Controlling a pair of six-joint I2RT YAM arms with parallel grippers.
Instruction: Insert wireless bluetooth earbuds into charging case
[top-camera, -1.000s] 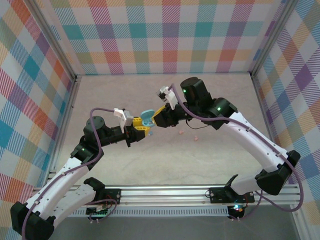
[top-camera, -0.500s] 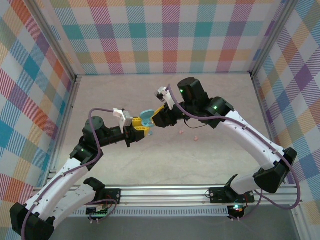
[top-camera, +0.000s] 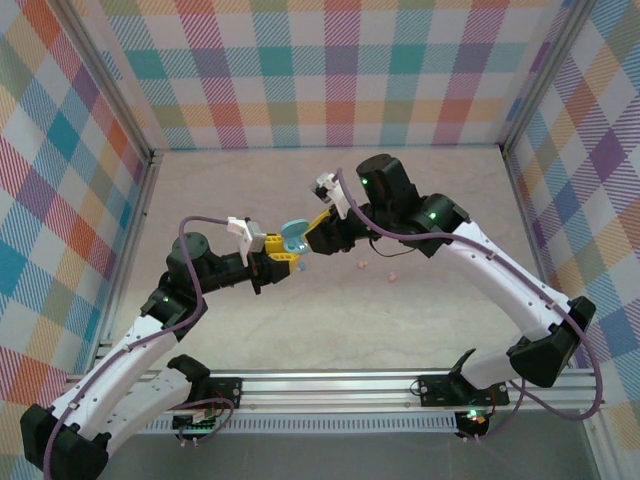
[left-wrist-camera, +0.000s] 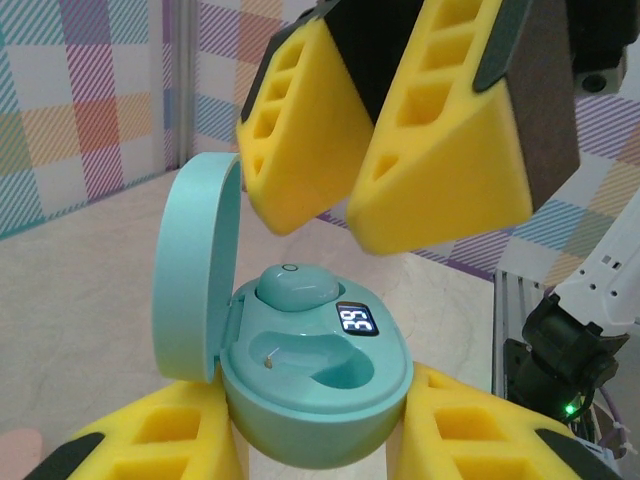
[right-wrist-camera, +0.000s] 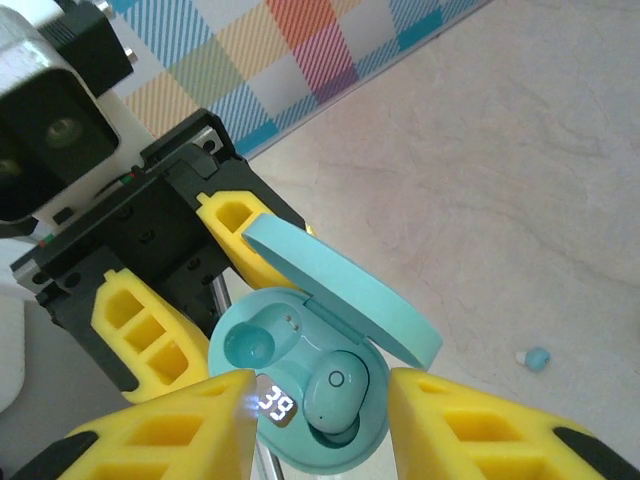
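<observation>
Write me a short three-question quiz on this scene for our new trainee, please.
1. True or false: one earbud sits in the case, and its other slot is empty.
2. The right pincer by the case is: A open and empty, B shut on an earbud, C shut on the case?
3. What number shows on the display of the case that the left pincer holds?
Key: 1 true; 2 A; 3 39.

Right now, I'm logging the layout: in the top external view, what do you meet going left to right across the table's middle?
Going across: left gripper → teal case → right gripper → pink bit → second pink bit.
</observation>
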